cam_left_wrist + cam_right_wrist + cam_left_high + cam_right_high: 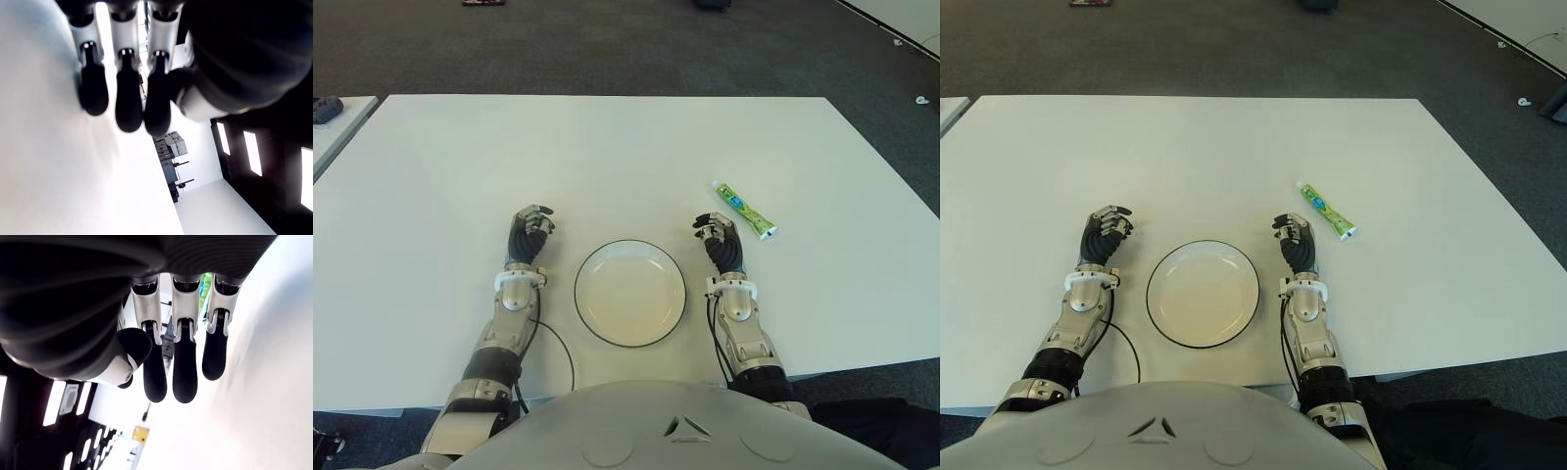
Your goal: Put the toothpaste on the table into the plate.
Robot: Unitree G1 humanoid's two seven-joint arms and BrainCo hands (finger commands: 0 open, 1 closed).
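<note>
A green and white toothpaste tube [743, 209] lies flat on the white table [607, 157], right of centre, cap toward the far left. A white plate [629, 292] with a dark rim sits bare near the front edge. My right hand [718, 235] shows just right of the plate and a little near-left of the tube, fingers relaxed and holding nothing; a sliver of green tube [207, 281] peeks between its fingers [185, 374] in the right wrist view. My left hand [530, 228] shows left of the plate, fingers loosely curved and empty.
Dark carpet surrounds the table. A second pale table edge [337, 122] with a dark object on it shows at the far left. A thin black cable [563, 348] runs along the left forearm near the plate.
</note>
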